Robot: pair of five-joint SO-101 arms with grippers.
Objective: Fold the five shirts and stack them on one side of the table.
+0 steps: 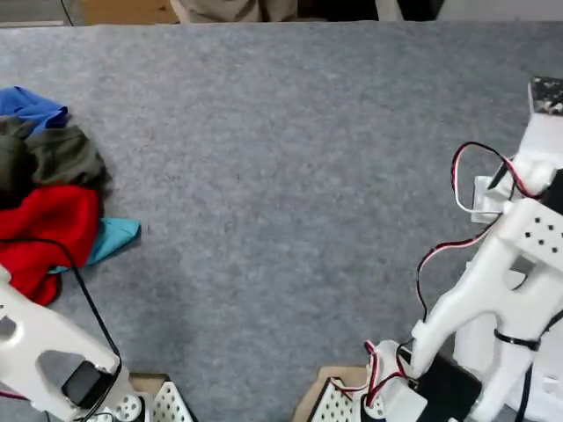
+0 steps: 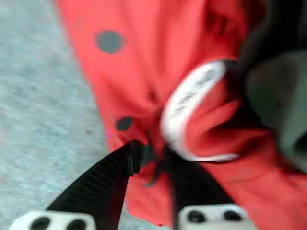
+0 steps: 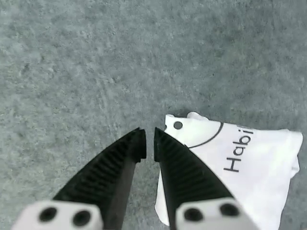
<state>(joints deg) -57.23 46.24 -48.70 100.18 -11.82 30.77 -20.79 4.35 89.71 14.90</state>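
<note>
A pile of shirts lies at the table's left edge: a blue one [image 1: 33, 105], a dark olive one [image 1: 62, 156], a red one [image 1: 48, 230] and a teal one [image 1: 114, 237] sticking out from under it. My left gripper [image 2: 152, 155] is down on the red shirt [image 2: 144, 62] beside its white collar label [image 2: 192, 96], fingers closing on the red cloth. A white printed shirt [image 3: 240, 167] lies folded on the grey mat. My right gripper [image 3: 149, 141] hangs shut just beside its corner, holding nothing.
The grey mat [image 1: 290, 176] covers the whole table. The left arm [image 1: 44, 343] rises from the near left corner and the right arm [image 1: 493, 272], with red and black cables, stands along the right edge. The arm bases are at the near edge.
</note>
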